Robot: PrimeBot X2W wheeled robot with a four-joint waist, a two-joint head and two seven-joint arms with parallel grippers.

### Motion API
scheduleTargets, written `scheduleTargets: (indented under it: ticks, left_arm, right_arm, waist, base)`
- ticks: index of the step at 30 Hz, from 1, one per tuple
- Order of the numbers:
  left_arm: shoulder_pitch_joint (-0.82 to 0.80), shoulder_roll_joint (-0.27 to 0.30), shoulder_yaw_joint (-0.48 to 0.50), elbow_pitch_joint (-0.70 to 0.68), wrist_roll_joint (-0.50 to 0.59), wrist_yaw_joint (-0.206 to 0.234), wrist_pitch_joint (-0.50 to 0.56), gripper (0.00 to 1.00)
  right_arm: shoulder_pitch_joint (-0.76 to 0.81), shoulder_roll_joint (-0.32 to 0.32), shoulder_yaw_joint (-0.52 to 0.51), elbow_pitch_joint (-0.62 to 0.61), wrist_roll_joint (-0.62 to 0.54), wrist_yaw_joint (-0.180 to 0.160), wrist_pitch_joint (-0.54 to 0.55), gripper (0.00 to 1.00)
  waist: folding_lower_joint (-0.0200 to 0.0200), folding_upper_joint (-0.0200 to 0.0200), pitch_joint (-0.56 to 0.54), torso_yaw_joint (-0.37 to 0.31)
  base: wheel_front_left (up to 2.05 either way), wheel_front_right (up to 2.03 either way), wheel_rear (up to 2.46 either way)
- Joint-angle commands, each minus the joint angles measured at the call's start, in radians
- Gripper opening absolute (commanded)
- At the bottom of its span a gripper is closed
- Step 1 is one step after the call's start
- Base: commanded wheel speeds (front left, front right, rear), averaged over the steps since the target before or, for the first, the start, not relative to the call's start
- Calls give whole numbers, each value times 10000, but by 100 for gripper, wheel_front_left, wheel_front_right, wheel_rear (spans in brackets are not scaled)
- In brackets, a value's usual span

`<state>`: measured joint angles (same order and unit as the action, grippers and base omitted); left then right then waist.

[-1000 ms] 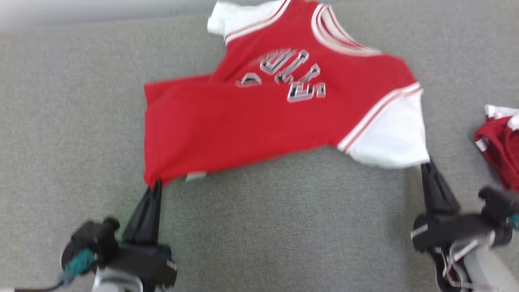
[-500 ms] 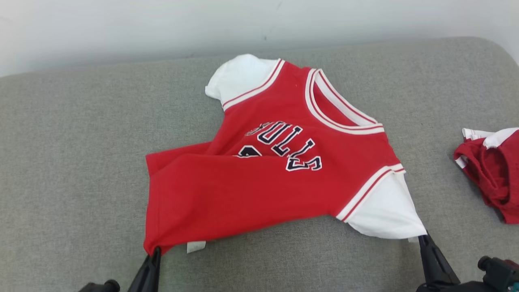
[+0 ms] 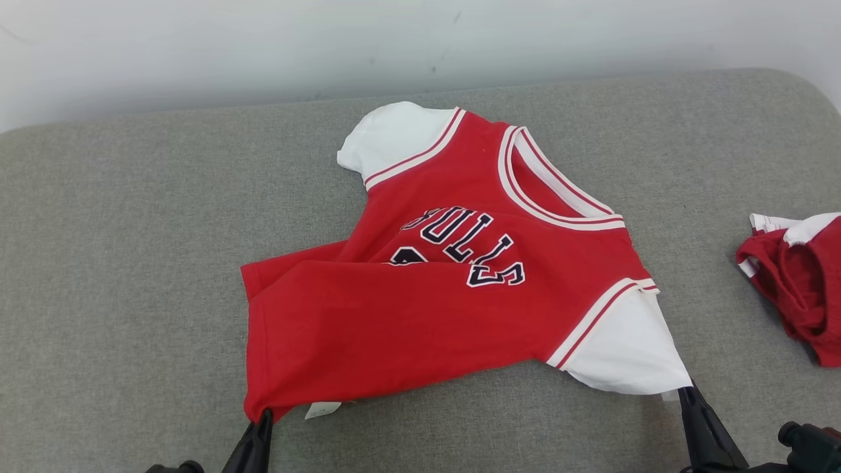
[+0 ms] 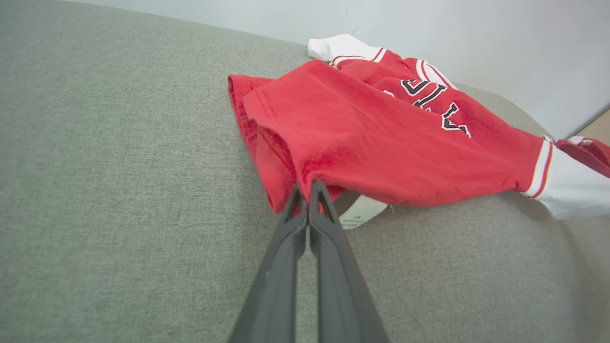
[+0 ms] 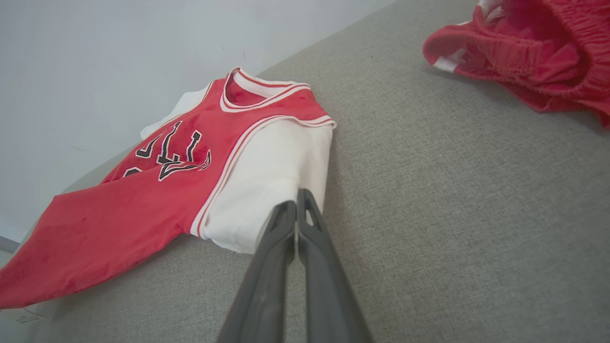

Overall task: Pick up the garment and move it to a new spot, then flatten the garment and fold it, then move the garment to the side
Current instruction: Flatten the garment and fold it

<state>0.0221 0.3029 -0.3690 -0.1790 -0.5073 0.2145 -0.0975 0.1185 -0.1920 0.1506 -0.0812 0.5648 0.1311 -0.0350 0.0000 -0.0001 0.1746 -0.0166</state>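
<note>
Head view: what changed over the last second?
The camera and both grippers moved: the head tilted up, bringing the wall into view. The red Bulls jersey keeps its shape but was dragged toward the robot. The left gripper stays shut on its hem corner, the right gripper on its white sleeve; the red shorts lie untouched.

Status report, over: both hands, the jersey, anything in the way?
Left hand shut on jersey hem corner. Right hand shut on white sleeve. Red shorts lie apart, rightward.
</note>
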Motion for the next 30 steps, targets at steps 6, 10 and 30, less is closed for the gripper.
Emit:
scheduleTargets:
  ticks: [6,10,30]
  left_arm:
    - [40,106,17,-131,-38,36,-26,0]
    - [-16,146,39,-258,-37,59,-7,0]
    - [-6254,1114,940,-1772,834,-831,860,0]
  right_arm:
    - [121,71,-131,-244,-185,-8,86,0]
    - [17,54,-186,-391,-260,-8,52,0]
    - [-7495,-2077,208,-1605,-1455,-8,-431,0]
  waist:
    - [0,1,-57,-10]
    - [0,1,-108,-32]
    - [0,1,-104,-79]
  base:
    - [0,0,0]
    - [0,0,0]
    - [0,0,0]
